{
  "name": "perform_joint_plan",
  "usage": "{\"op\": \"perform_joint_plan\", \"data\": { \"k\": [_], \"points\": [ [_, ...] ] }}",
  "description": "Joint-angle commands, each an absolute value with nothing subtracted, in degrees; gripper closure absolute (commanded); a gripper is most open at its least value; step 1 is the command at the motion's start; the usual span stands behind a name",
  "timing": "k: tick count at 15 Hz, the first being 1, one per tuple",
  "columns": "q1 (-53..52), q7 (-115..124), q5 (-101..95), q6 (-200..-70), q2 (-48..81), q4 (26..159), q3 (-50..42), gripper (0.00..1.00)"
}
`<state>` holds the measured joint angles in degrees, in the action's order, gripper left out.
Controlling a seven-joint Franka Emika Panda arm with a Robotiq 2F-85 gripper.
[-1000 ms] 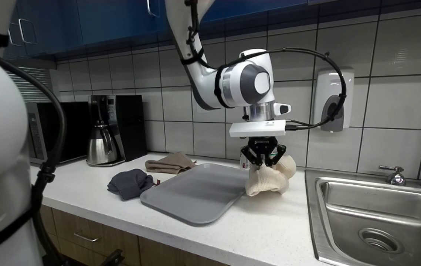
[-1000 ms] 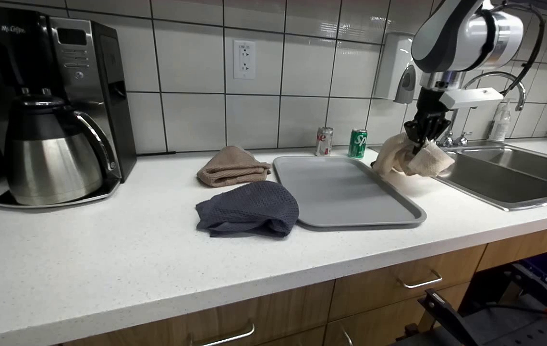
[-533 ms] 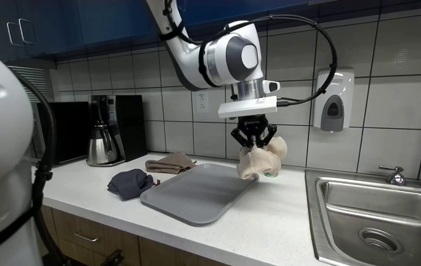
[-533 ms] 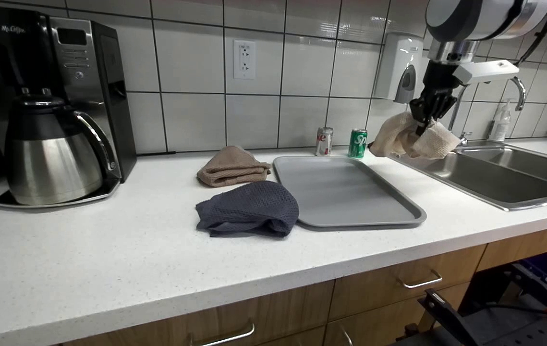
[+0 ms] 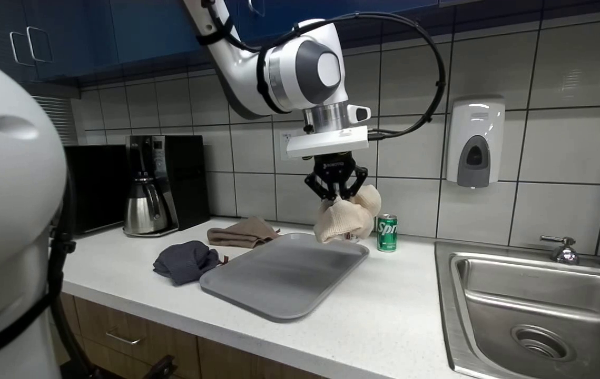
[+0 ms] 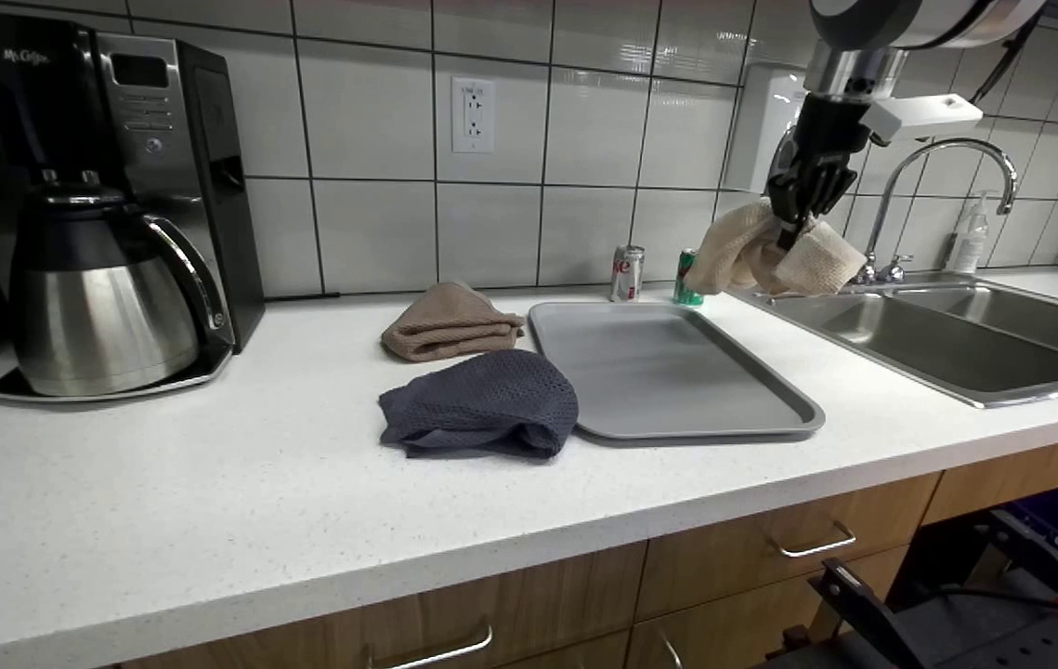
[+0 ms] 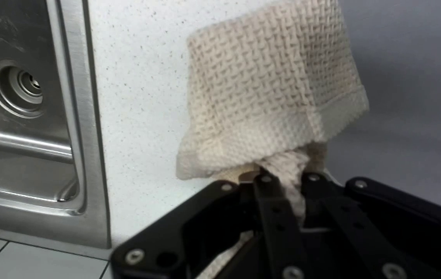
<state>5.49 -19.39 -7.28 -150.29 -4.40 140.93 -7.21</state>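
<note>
A: What's the black two-finger gripper (image 7: pixel 288 182) holding, and how?
B: Clamped on a cream waffle-weave cloth (image 7: pixel 270 81), pinched at a narrow fold between two lobes; limp fabric, so presumably no rigid edge to grab.
A: Cloth location?
B: Midair, near flat gray rectangular tray (image 5: pixel 278 279), toward stainless-steel sink (image 5: pixel 455 316).

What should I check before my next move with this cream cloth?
1. Cream cloth gripped: ok, jaws shut on it.
2. Cloth raised off the counter: ok.
3. Green can and silver can upright: ok.
4. Both cans fully visible in both exterior views: not ok, the cloth partly hides one in each.
5. Navy cloth apart from the gray tray: cannot tell, they overlap in an exterior view.
</note>
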Motion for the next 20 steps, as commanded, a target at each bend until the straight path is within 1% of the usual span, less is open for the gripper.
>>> {"op": "perform_joint_plan", "data": {
  "k": [1, 10, 20],
  "points": [
    [4.60, -19.39, -7.74, -149.56, -3.61, 140.19, -6.28, 0.98],
    [3.98, -16.35, -9.34, -151.93, 5.63, 136.34, -5.35, 0.98],
    [1.44, -9.31, -16.16, -151.66, 13.66, 130.81, -5.54, 0.98]
  ]
}}
